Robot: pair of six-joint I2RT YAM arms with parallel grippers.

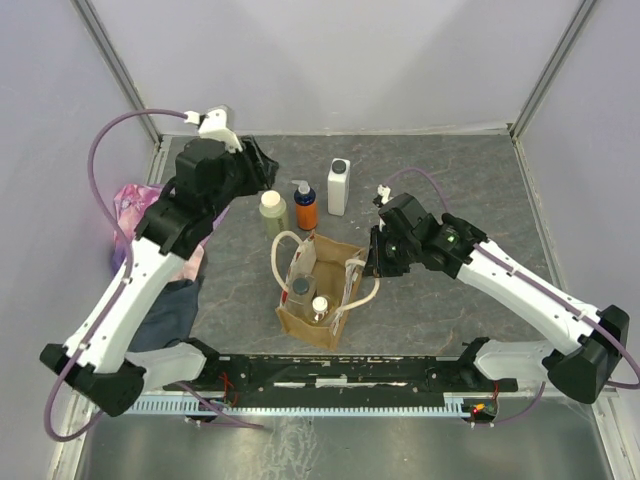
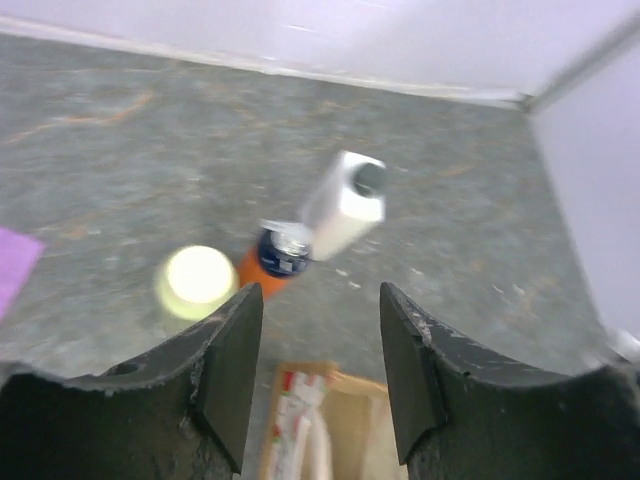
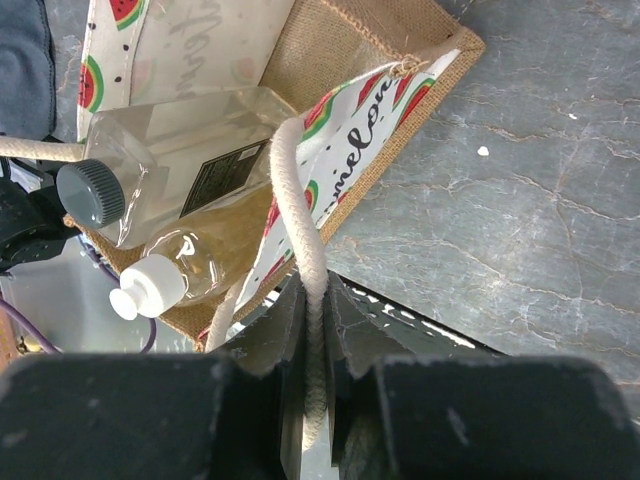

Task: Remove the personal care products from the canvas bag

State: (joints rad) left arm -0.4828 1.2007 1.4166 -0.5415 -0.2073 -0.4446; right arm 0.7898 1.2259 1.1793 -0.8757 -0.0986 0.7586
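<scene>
The tan canvas bag (image 1: 330,325) stands open at the table's centre front, with a watermelon print inside (image 3: 345,130). In it lie a clear bottle with a dark cap (image 3: 180,150) and an amber bottle with a white cap (image 3: 200,255). My right gripper (image 3: 312,330) is shut on the bag's cream rope handle (image 3: 295,200) at the bag's right side (image 1: 372,262). Behind the bag stand a cream-capped bottle (image 1: 273,210), an orange bottle (image 1: 305,206) and a white rectangular bottle (image 1: 339,187). My left gripper (image 1: 265,168) is open and empty above them (image 2: 320,360).
A pink-purple garment (image 1: 130,205) and a grey-blue cloth (image 1: 170,310) lie at the left under my left arm. A black rail (image 1: 350,370) runs along the front edge. Enclosure walls stand at the back and sides.
</scene>
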